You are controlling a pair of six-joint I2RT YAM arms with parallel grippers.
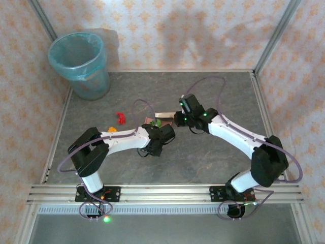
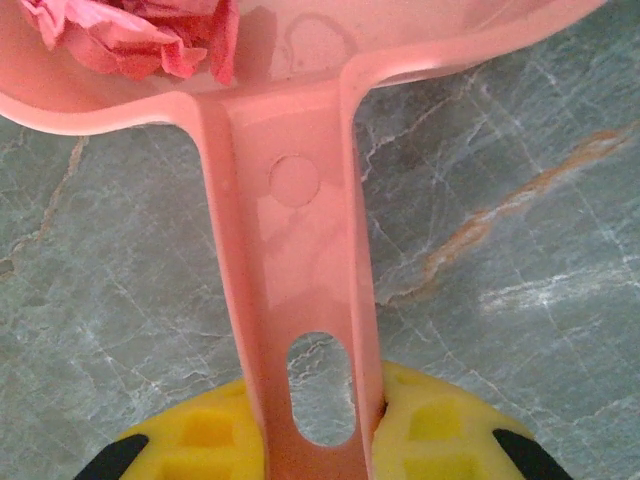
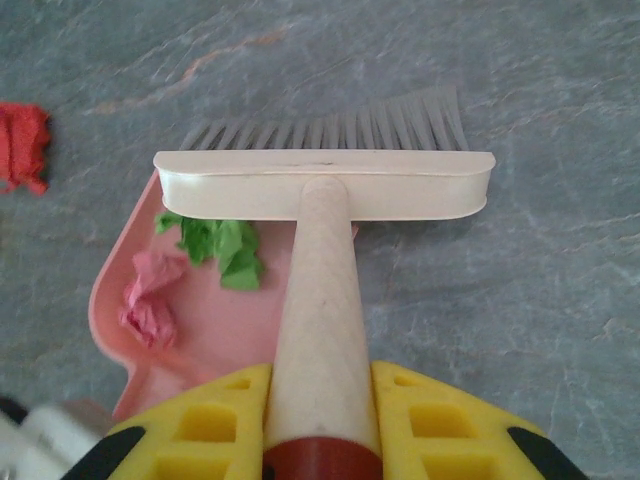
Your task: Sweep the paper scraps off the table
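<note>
Dustpan (image 2: pixel 290 250) sits clamped in left gripper (image 2: pixel 320 440), brush (image 3: pixel 325 185) in right gripper (image 3: pixel 320 435) (paper scraps (image 3: pixel 225 245) inside).

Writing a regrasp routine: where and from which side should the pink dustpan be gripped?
Grip the dustpan by its long flat handle near the slotted end, coming from above. The handle is narrow with straight edges, so jaws close across it, as the left gripper does.

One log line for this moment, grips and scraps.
left gripper: shut on dustpan | right gripper: shut on brush | in dustpan: pink scrap, green scrap | on table: red scrap
</note>
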